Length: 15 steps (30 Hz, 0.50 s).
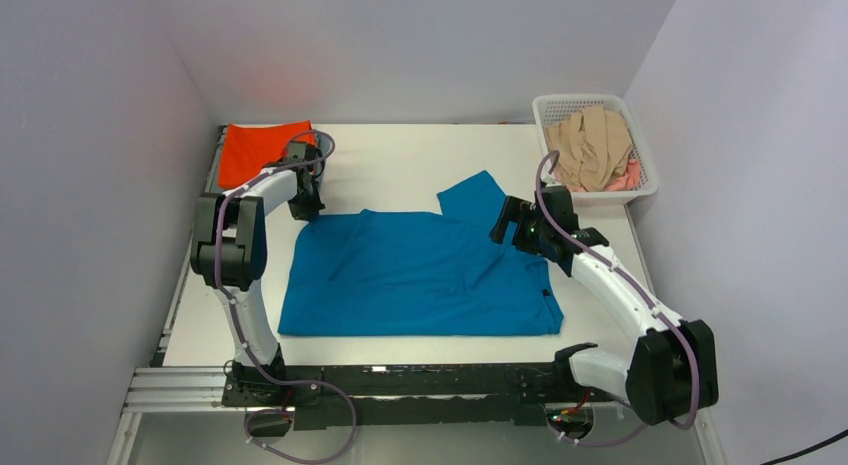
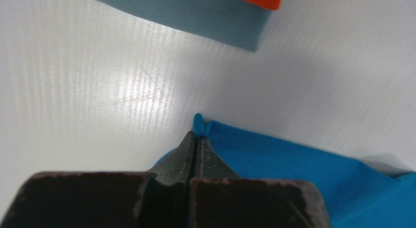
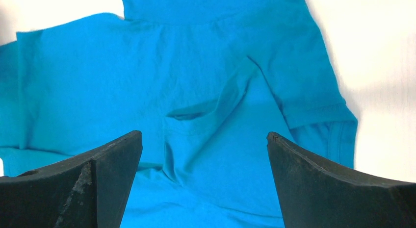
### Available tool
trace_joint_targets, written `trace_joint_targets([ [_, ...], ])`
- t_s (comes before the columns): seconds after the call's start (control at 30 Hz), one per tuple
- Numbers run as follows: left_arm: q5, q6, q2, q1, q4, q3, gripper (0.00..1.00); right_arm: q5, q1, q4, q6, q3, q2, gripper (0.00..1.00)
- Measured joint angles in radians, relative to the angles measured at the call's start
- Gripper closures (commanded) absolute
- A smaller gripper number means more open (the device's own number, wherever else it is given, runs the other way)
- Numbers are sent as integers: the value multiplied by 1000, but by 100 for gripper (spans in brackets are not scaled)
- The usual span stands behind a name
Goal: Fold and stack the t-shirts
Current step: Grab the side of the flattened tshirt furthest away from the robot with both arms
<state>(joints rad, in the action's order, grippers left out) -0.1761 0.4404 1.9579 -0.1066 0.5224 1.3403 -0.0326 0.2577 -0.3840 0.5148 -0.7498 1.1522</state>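
A teal-blue t-shirt (image 1: 420,275) lies spread in the middle of a white worktop (image 1: 400,155), with one sleeve pointing toward the far edge. The left hand (image 2: 197,138) is pinched tight on a tiny tip of the shirt's far-left corner. The right hand (image 3: 204,139) hovers with its fingers wide apart above the shirt's right side, near the sleeve, holding nothing.

The left grip looks risky. So little cloth sits between the fingers that a pull could slip it free. Lifting one corner alone would probably drag and bunch the shirt, so the fold could come out crooked. The creases near the right sleeve might get folded in.

The shirt is thin, soft, matt cotton with hemmed sleeves and shallow wrinkles. The worktop is smooth and slightly glossy.

At the far left, a folded orange t-shirt (image 1: 255,150) rests on a folded grey t-shirt (image 2: 216,17). At the far right, a white plastic lattice basket (image 1: 645,180) holds a crumpled beige t-shirt (image 1: 590,145) and a pink t-shirt (image 1: 625,180).
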Motion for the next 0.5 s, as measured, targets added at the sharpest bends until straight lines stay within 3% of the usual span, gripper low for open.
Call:
trace_joint_targets([
  [0.23, -61, 9, 3, 8, 46, 25, 100, 85, 57, 18, 1, -198, 214, 0],
  [0.5, -55, 17, 3, 29, 59, 25, 100, 242, 77, 51, -18, -549, 601, 0],
])
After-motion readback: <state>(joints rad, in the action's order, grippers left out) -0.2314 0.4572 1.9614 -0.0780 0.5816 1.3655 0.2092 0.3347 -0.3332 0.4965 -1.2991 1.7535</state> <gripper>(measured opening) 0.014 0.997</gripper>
